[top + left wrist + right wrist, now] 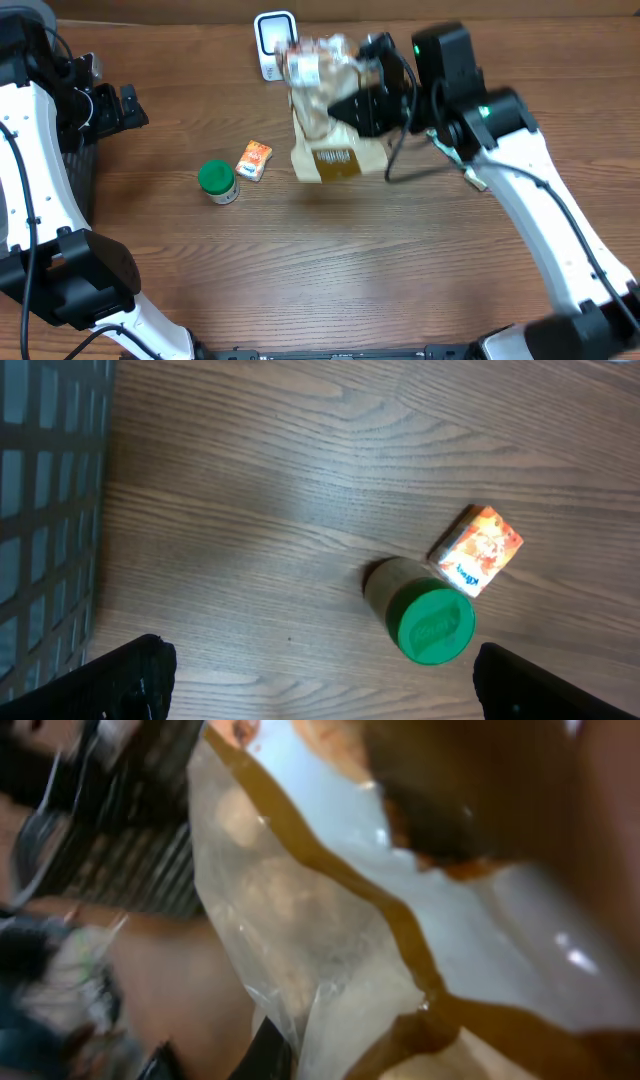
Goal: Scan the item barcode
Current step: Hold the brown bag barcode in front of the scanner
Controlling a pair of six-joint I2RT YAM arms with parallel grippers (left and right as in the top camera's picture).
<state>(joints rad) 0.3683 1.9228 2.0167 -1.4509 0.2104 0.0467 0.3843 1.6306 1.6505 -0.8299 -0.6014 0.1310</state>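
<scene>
The left arm (35, 170) runs along the left edge. Its end effector (118, 108) points right, jaws spread wide with nothing between them. Both fingertips (130, 675) show at the bottom corners of the wrist view. The right arm (545, 210) reaches in from the lower right, its end effector (362, 105) clamped on the bag (325, 135).

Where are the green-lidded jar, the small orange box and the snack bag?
Jar (216, 178): overhead view, on its green lid.
Box (254, 160): overhead view, middle of its top face.
Bag (335, 158): overhead view, on its gold front label.
</scene>
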